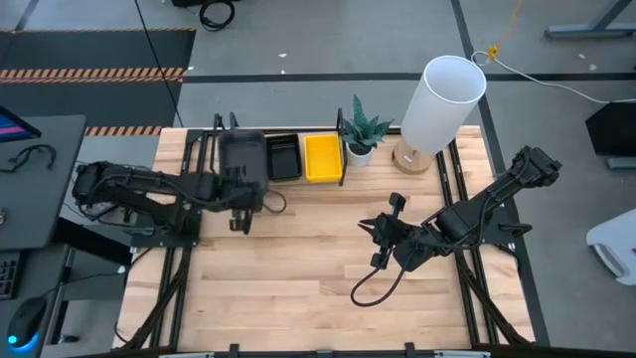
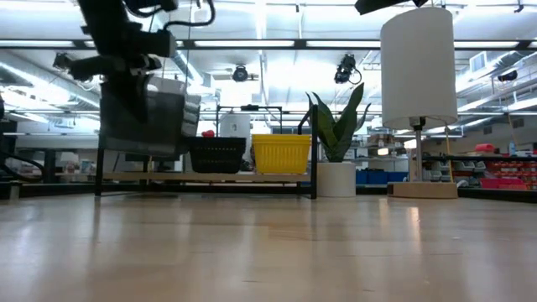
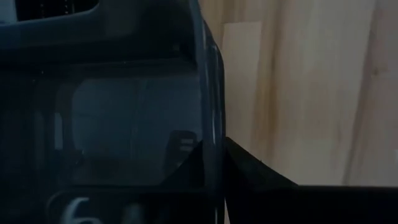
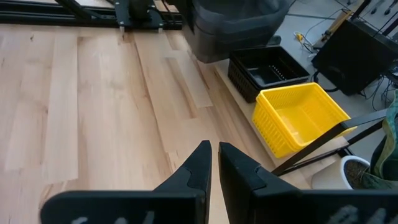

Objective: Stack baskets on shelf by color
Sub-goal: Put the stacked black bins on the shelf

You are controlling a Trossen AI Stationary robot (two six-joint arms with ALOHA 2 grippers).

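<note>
My left gripper point(image 3: 214, 155) is shut on a dark grey basket point(image 1: 243, 154) with rounded corners, held over the left end of the shelf point(image 1: 298, 184). In the low view this grey basket point(image 2: 143, 117) hangs above the shelf board point(image 2: 210, 177). A black slatted basket point(image 1: 283, 156) and a yellow basket point(image 1: 323, 157) rest side by side on the board, to the grey basket's right. My right gripper point(image 4: 214, 158) is shut and empty over the table's middle, right of the shelf point(image 1: 383, 234). My left gripper pinches the grey basket's side wall point(image 3: 211, 118) at the rim, on the basket's near side. One finger point(image 3: 186, 168) is inside the basket and one point(image 3: 249, 174) outside. The fingers come from above. The basket hangs level below them, lifted clear of the shelf board.
A small potted plant point(image 1: 363, 134) stands just right of the shelf's right upright. A tall white-shaded lamp point(image 1: 442, 99) on a wooden base stands further right. A cable hangs in a loop from the right arm point(image 1: 373, 288), above the table. The near half of the wooden tabletop point(image 1: 298, 288) shows bare wood.
</note>
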